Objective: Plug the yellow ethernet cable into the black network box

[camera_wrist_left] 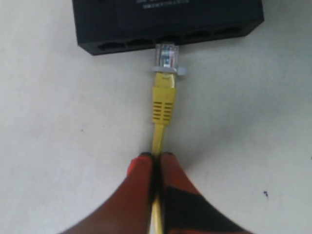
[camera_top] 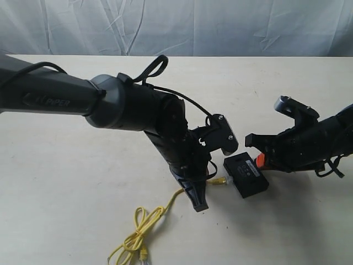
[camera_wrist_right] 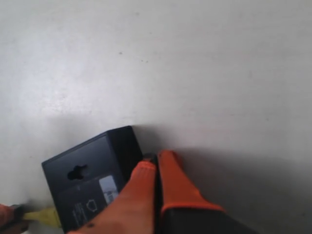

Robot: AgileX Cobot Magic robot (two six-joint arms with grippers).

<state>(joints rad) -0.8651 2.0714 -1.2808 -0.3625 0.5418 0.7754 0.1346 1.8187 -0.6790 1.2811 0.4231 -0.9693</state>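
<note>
The yellow ethernet cable (camera_wrist_left: 163, 105) runs straight out from my left gripper (camera_wrist_left: 156, 157), which is shut on the cord just behind the yellow boot. Its clear plug (camera_wrist_left: 166, 56) sits at the mouth of a middle port in the black network box (camera_wrist_left: 165, 22); how deep it is I cannot tell. In the exterior view the box (camera_top: 246, 174) lies mid-table, with the plug (camera_top: 220, 180) at its left side and my left gripper (camera_top: 207, 181) beside it. My right gripper (camera_wrist_right: 157, 158) is shut with nothing in it, fingertips against the box's (camera_wrist_right: 83, 183) far side (camera_top: 259, 161).
The rest of the cable trails to a tied bundle (camera_top: 138, 234) near the table's front edge, with a second plug (camera_top: 144, 254) at its end. The cream tabletop (camera_top: 66, 165) carries nothing else. A grey cloth (camera_top: 220, 25) hangs behind.
</note>
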